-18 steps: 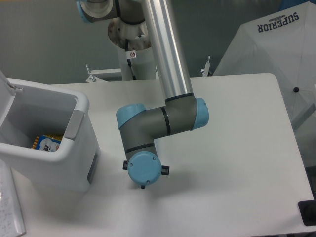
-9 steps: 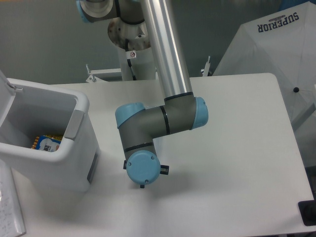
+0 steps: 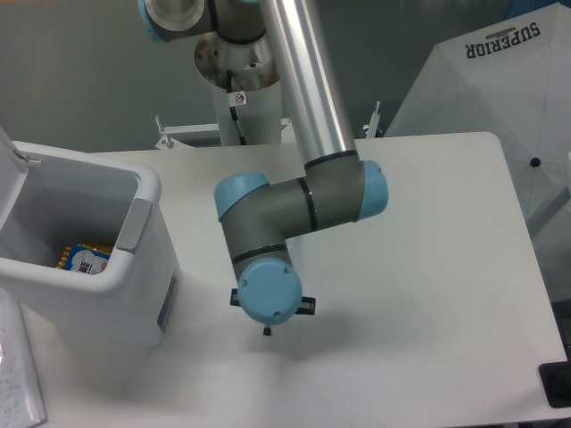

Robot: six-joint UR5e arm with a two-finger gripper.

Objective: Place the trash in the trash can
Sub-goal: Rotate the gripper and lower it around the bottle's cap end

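The trash can is a large white bin standing open at the left of the table, with a grey panel on its right wall. A small colourful packet lies at its bottom. The arm's grey and blue wrist hangs over the middle of the table, to the right of the can. The wrist hides most of the gripper below it; only its black fingers show on both sides of the blue cap, and a small black tip under it. The trash is out of view, neither on the table nor in sight under the arm.
The white table reaches to the right and front edges. A white umbrella-like cover marked SUPERIOR stands behind the right corner. The arm's base post rises at the back. A dark object sits at the lower right edge.
The wrist has shifted slightly to the right and up, a little farther from the trash can. Nothing else moved.
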